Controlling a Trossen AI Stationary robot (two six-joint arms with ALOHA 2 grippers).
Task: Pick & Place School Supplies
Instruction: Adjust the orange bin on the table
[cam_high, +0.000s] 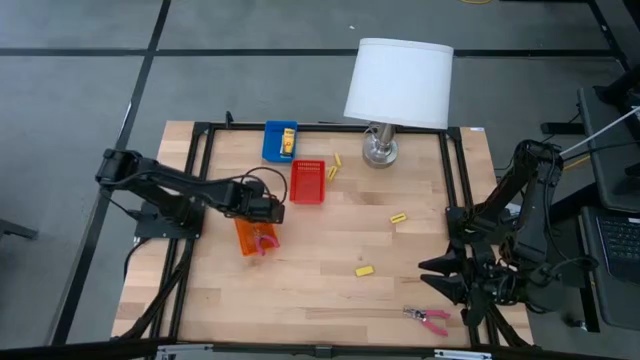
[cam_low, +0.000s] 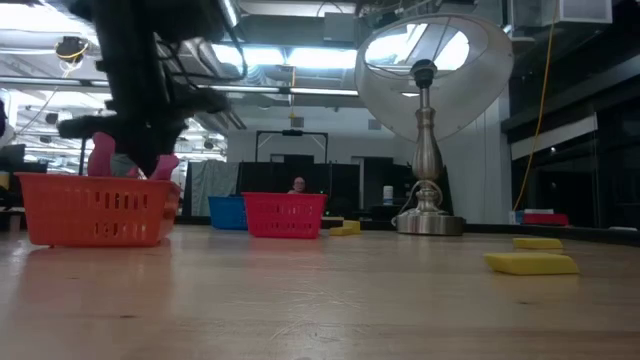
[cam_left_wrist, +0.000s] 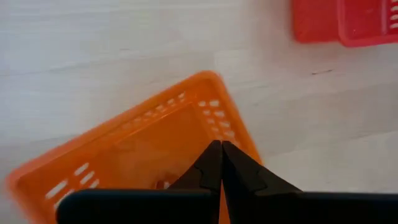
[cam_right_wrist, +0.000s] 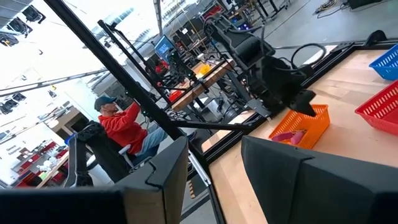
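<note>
With pliers (cam_high: 265, 243) lying in the orange tray (cam_high: 247, 236), the shut, empty left gripper (cam_high: 270, 212) should rise straight clear; right gripper (cam_high: 437, 280) waits open.

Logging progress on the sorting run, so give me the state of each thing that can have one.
left gripper: shut, above the orange tray
right gripper: open, idle at the table's right edge
pink-handled pliers: lying in the orange tray
second pliers: loose on the table
red tray: upright
lamp: upright
</note>
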